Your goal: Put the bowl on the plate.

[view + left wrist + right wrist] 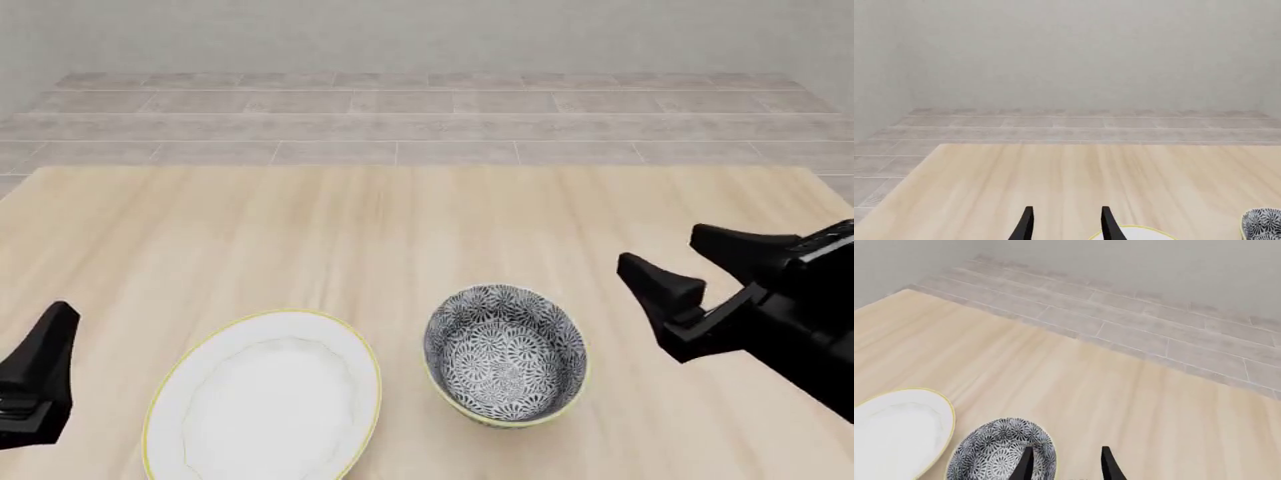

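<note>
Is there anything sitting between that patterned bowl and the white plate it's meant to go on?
Nothing visible. The bowl stands just right of the plate, with only bare table between them, and the plate holds nothing.

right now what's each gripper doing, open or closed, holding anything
Left gripper: open, holding nothing.
Right gripper: open, holding nothing, beside the bowl.

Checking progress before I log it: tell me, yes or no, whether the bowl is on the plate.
No, in the front view the bowl stands on the table beside the plate, with bare wood between them.
</note>
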You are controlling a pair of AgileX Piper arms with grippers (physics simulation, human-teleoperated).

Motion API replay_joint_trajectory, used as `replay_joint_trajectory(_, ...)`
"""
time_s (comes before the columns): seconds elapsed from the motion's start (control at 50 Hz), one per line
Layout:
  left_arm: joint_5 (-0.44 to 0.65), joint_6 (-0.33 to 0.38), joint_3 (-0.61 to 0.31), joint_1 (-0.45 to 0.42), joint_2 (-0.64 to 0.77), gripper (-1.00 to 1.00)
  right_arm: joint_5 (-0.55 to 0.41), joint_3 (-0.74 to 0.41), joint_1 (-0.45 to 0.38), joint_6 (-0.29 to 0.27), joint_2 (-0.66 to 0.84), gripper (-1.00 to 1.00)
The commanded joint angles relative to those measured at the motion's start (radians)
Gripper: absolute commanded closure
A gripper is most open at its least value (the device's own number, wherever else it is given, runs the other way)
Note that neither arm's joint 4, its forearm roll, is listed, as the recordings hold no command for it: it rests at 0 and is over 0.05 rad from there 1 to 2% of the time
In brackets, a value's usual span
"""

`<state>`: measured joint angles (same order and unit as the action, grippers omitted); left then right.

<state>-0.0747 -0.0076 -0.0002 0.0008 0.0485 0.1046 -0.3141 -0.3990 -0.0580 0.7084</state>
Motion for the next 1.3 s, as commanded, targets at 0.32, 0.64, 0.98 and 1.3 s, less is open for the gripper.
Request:
replay_joint_trajectory(0.32, 0.018, 0.006, 0.0, -0.002, -0.021, -1.0, 0.001, -0.068, -0.033, -0.021, 0.207, -1.0)
replay_joint_trajectory(0.64, 0.034, 0.006, -0.002, 0.001, -0.036, -1.0, -0.093, -0.136, -0.013, -0.055, 0.242, -1.0)
replay_joint_trajectory(0.98, 0.039, 0.005, -0.004, 0.001, -0.041, -1.0, -0.095, -0.179, -0.043, -0.05, 0.356, -1.0)
replay_joint_trajectory(1.3, 0.037, 0.002, -0.005, 0.003, -0.036, -1.0, -0.028, -0.178, -0.053, -0.036, 0.473, -1.0)
